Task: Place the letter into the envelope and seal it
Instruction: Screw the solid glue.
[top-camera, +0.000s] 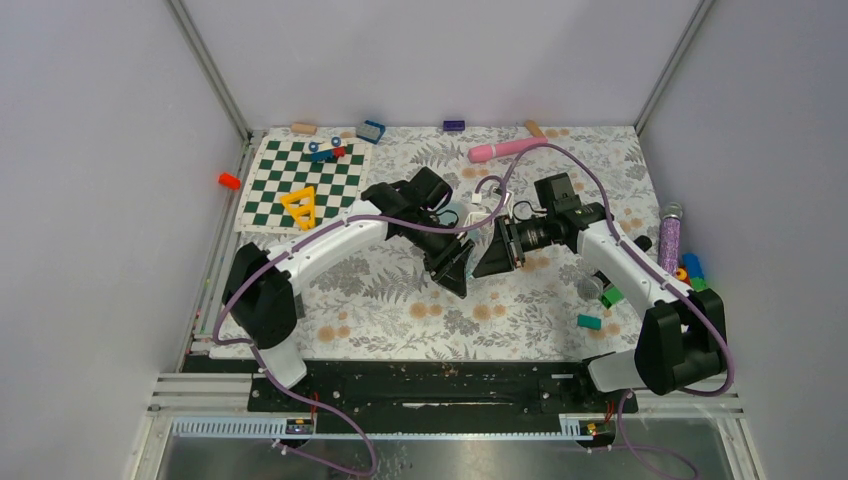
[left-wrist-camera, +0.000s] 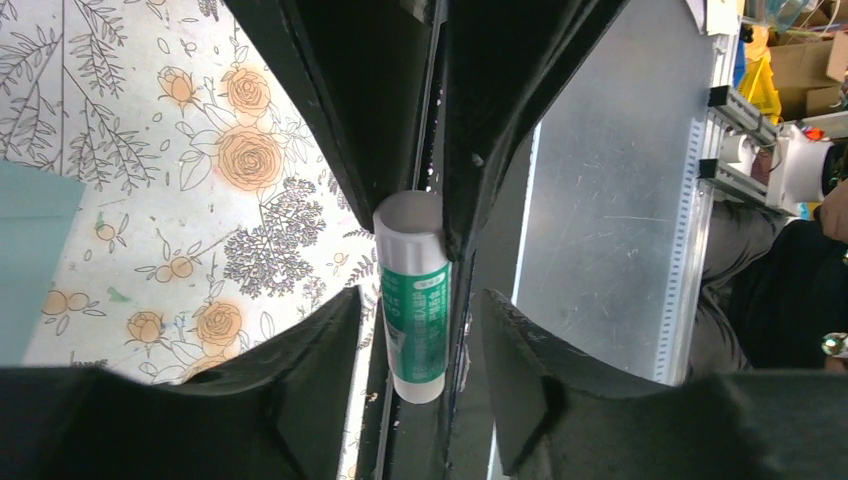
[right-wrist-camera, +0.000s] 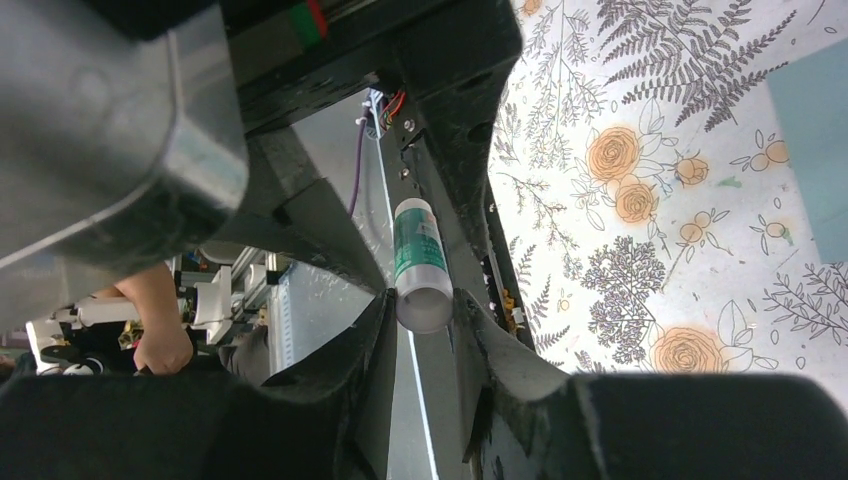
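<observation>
Above table centre, glue stick spans both hands. The right hand pinches its white end; left hand part-open, jaws clear of tube. Below, envelope flat on table, only corner seen. No letter visible, maybe inside; cannot tell. Gluing flap, sealing left.

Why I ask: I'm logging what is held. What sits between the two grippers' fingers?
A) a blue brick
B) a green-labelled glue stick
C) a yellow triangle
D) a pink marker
B: both wrist views show a green-labelled glue stick between the fingers, with the right gripper pinching its white end.
</observation>
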